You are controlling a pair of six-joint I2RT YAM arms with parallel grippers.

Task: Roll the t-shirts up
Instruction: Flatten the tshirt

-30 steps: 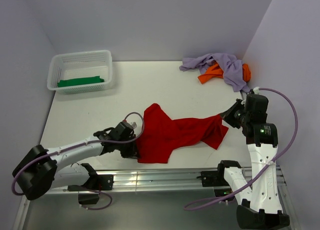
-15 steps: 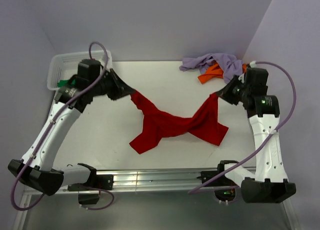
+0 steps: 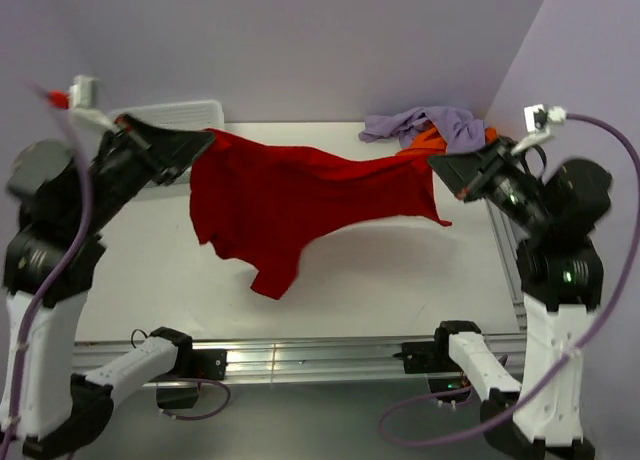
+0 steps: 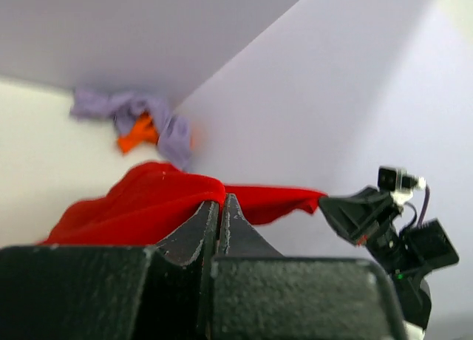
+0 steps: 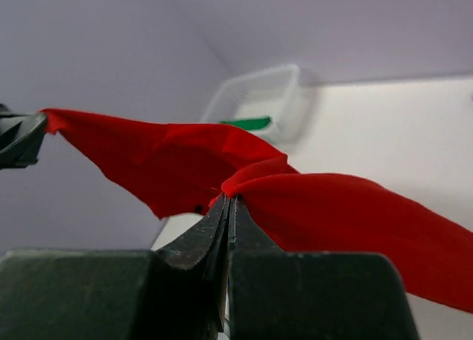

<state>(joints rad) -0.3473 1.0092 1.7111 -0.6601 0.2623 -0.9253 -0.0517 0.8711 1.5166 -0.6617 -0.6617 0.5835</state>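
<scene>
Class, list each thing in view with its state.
red t-shirt: held up, stretched out, gripped at both ends
left gripper: shut on red t-shirt
right gripper: shut on red t-shirt
lavender t-shirt: crumpled
orange t-shirt: crumpled, partly under lavender
green t-shirt: lying in basket

1. White plastic mesh basket [image 3: 192, 110]: sits in the far-left corner of the worktop [image 3: 400, 270], close to the back wall. Top view shows only part of its rim and mesh side. Right wrist view shows it upright but blurred.
2. Worktop: plain white, matte, reaching the back wall and the right wall.
3. Walls [image 3: 320, 40]: pale lavender, 1 at the back and 1 on each side.
4. Aluminium rail [image 3: 310, 358]: runs along the near worktop edge.
</scene>
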